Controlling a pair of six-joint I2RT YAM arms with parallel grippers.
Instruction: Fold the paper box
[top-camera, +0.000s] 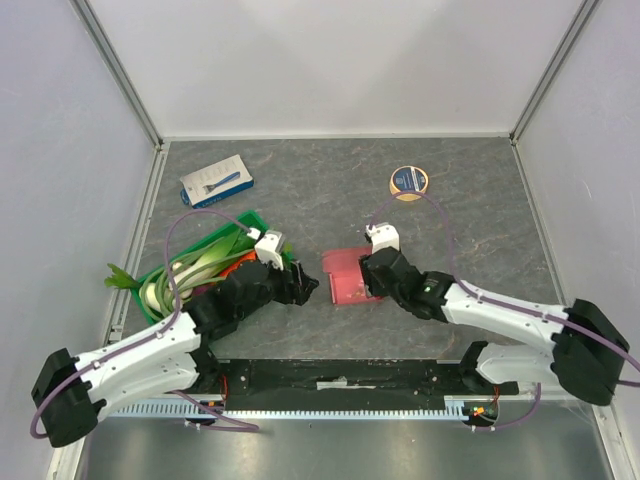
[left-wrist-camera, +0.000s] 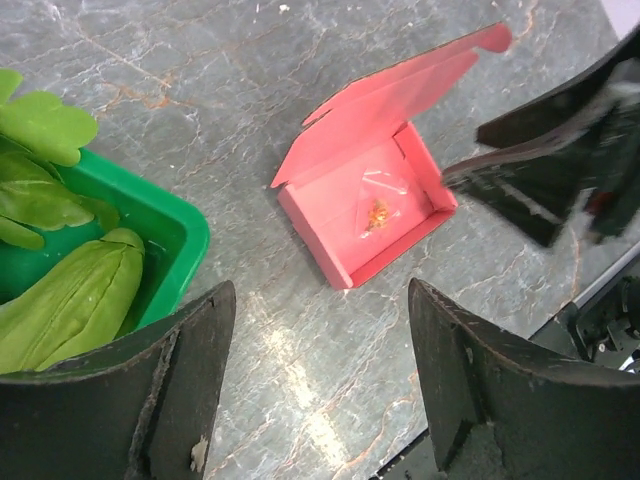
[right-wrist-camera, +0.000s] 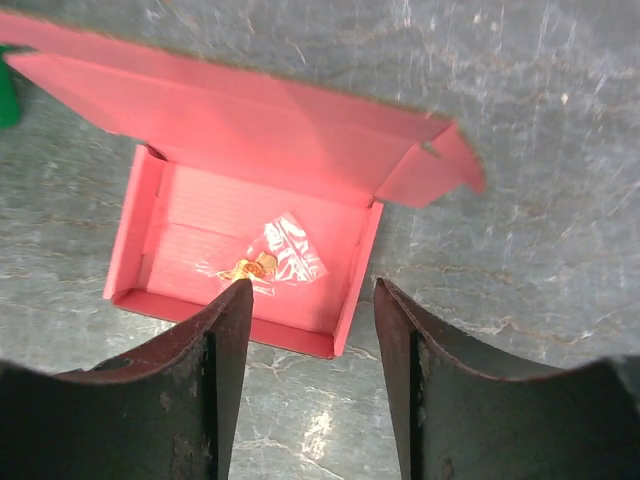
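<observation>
The paper box (top-camera: 343, 278) is a pink card tray lying on the table between my two grippers, with its lid (left-wrist-camera: 400, 95) tilted back and open. A small clear bag (right-wrist-camera: 268, 260) with something orange in it lies inside the tray (right-wrist-camera: 220, 225). My left gripper (left-wrist-camera: 320, 290) is open just left of the box, with only bare table between its fingers. My right gripper (right-wrist-camera: 312, 290) is open at the tray's near right corner. One finger is over the tray and the other is outside the side wall. It shows dark in the left wrist view (left-wrist-camera: 530, 190).
A green crate (top-camera: 245, 217) of leeks and other vegetables sits beside the left arm; its rim (left-wrist-camera: 150, 215) is close to my left finger. A blue-and-white flat package (top-camera: 215, 181) lies at the back left, a round tin (top-camera: 408, 182) at the back right. Walls enclose the table.
</observation>
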